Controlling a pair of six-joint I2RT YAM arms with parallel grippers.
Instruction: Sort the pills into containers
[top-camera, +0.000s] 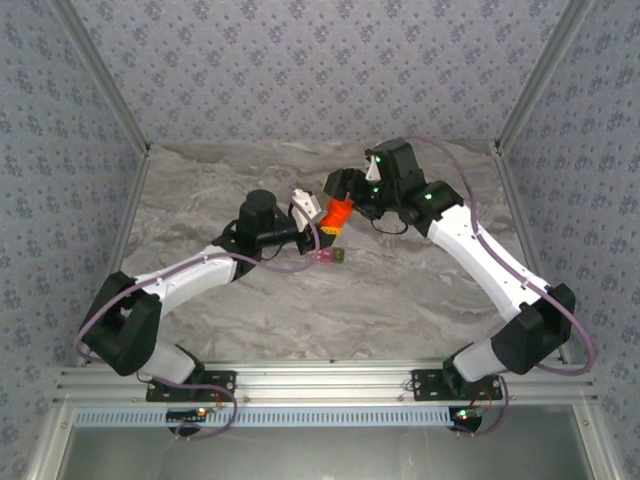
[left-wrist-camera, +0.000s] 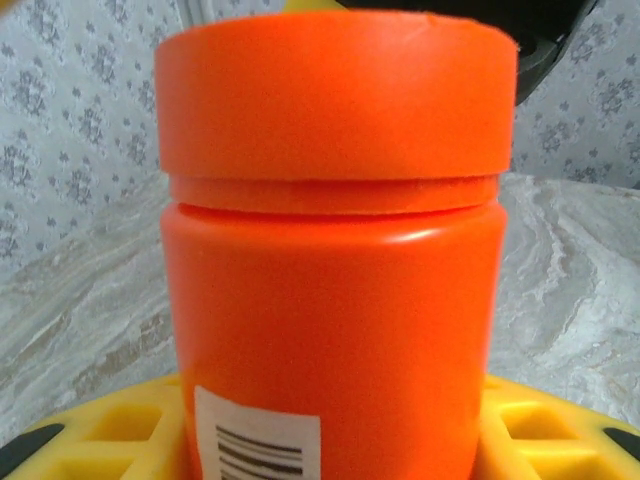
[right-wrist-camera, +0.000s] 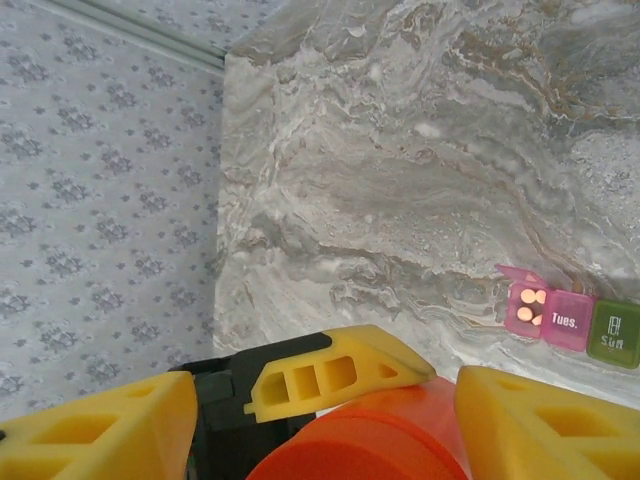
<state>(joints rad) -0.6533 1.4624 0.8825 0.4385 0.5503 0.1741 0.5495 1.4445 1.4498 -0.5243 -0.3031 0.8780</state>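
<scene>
So the containers (right-wrist-camera: 570, 320) are a little strip of joined boxes sitting flat on the marble table (right-wrist-camera: 400, 180), near the middle and just toward the arm bases from where the two grippers meet, with nothing touching them. From the right wrist view you get a good look. The end pink box has its lid flipped up and a few round peach pills (right-wrist-camera: 524, 313) lying in it. The next pink one is closed and reads "Tues.", and the olive-green one beside it is closed too, marked "SUN". I can't see into the closed ones. The left gripper (top-camera: 322, 218) has its yellow fingers pinching the orange bottle (left-wrist-camera: 330, 300), which has its cap (left-wrist-camera: 335, 95) on and a barcode label (left-wrist-camera: 257, 440) low on the front. The right gripper (top-camera: 350, 190) sits over that cap with its fingers spread either side of it. There's a clear gap on one side, and I can't tell about the other.
</scene>
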